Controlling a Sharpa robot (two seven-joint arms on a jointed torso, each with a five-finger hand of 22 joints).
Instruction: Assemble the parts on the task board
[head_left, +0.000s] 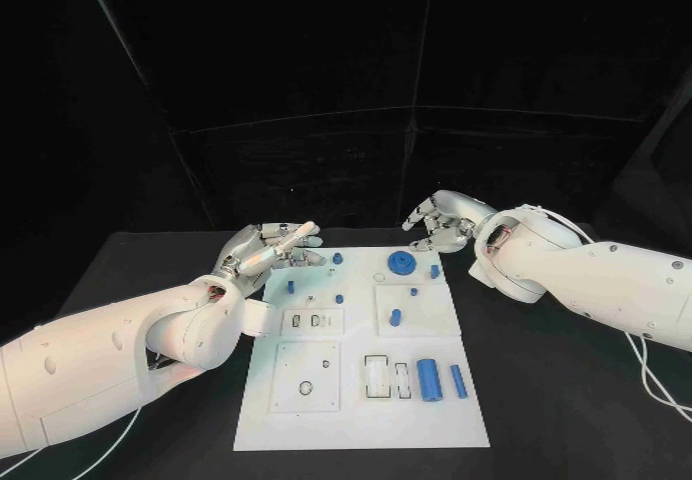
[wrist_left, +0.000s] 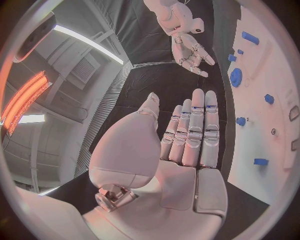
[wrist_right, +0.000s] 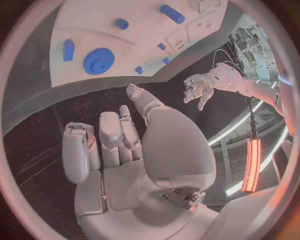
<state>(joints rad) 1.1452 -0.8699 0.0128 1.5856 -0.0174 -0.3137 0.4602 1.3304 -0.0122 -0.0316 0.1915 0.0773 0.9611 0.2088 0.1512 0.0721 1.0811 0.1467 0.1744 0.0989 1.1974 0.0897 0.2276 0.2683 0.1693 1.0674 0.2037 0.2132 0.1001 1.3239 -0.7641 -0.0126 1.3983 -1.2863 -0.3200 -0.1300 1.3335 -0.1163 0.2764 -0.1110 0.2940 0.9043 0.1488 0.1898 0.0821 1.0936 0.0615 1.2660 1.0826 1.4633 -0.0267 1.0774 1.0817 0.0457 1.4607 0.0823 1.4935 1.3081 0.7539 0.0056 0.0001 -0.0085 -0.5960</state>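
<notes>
Fingers of left hand (head_left: 271, 247) straight, pressed together, empty; right hand (head_left: 440, 222) loosely curled, empty. White task board (head_left: 361, 420) centre-frame: one blue gear (head_left: 402, 265), two blue cylinders (head_left: 428, 378) lower right.

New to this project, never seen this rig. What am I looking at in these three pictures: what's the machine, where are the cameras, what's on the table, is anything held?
It is a robot with two white arms, each ending in a silver many-fingered robot hand. The square picture looks down from the robot's head; the two round ones come from fisheye cameras at each wrist. On the black table lies the white rectangular task board with small blue plastic parts: a blue toothed gear, a large blue cylinder, a thinner blue rod and several small pegs. The left robot hand and right robot hand hover at the board's far end, empty, the right one's fingers curled more.
</notes>
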